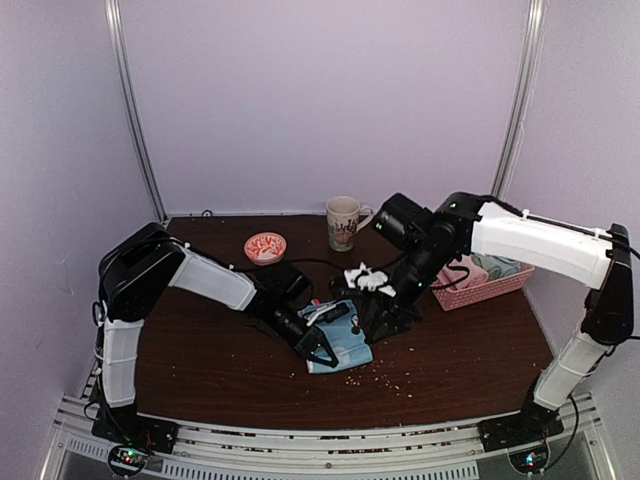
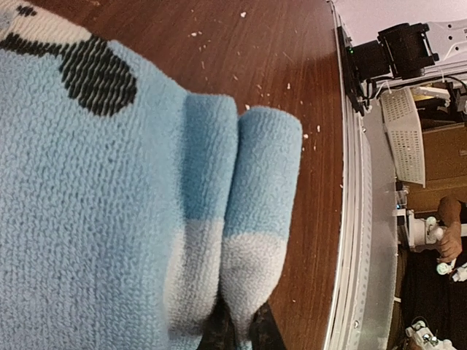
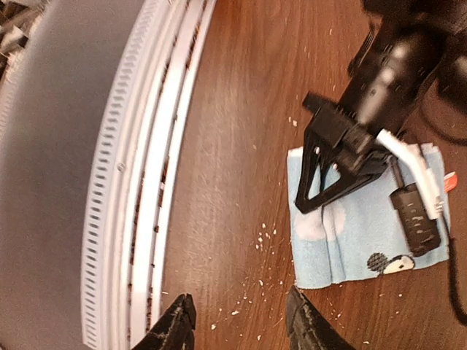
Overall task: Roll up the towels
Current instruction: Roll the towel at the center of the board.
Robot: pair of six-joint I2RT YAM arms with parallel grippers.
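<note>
Seen from above, the white-and-black left arm [image 1: 210,280] reaches from the left edge toward frame centre, its black left gripper [image 1: 320,350] pinched closed on a fold of light blue terry towel [image 2: 109,219]; the matching right arm [image 1: 530,245] arches in from the right, its right gripper [image 3: 237,321] held well above the table with jaws parted and empty.

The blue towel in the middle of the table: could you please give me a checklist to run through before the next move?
1. Left gripper grips the blue towel: ok, a fold sits pinched between its jaws.
2. Right gripper free: ok, jaws open, nothing between them.
3. Roll begun: not ok, the towel lies mostly flat.
4. No debris near the towel: not ok, crumbs lie along its near edge.
5. Mug and bowl apart from the towel: ok.
6. Other towels in the pink basket counted: cannot tell how many.
</note>
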